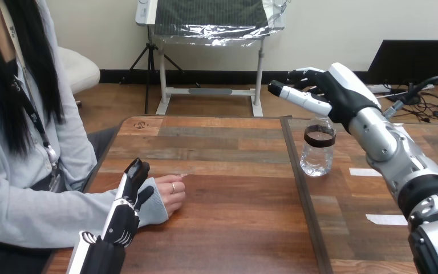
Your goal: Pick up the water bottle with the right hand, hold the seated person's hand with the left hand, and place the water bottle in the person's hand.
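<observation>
1. Head view: your right hand (337, 90) hangs raised above the water bottle (318, 151), fingers spread wide and loosely straight, holding nothing.
2. The water bottle stands upright on the wooden table (234, 228), just right of the seam between the two tabletops. Its top sits right under that hand, and you cannot tell whether they touch.
3. Your left hand (126, 202) lies over the person's wrist (155, 210), fingers straight and pointing away from you.
4. The person's hand (170, 194) rests on the table at the view's left, well apart from the bottle.
5. Two white tape strips (365, 171) lie on the table beside your right arm.
</observation>
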